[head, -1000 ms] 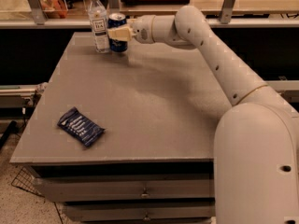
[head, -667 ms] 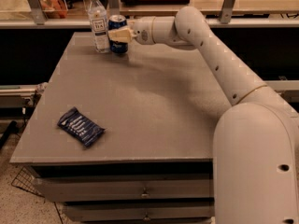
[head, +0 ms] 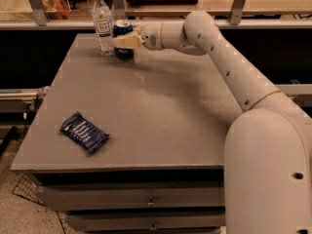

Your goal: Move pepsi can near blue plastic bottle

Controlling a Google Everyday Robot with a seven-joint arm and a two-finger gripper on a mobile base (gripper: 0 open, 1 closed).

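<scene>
Table takes up most of the view, grey and flat, with drawers below its near edge. Arm comes next: a thick white limb rising from the near right corner, stretched long and nearly level across to the far left corner, wrist pointing left. Bottle stands upright by the far edge at that corner. The can stands just to its right, close beside it and perhaps touching. Compared with a second ago the can sits a little lower, so it seems to have been set down on the table. If so, the placing is all but done and letting go is under way. The claw is opening around the can's middle. A blue packet lies flat near the near left corner, well apart.
</scene>
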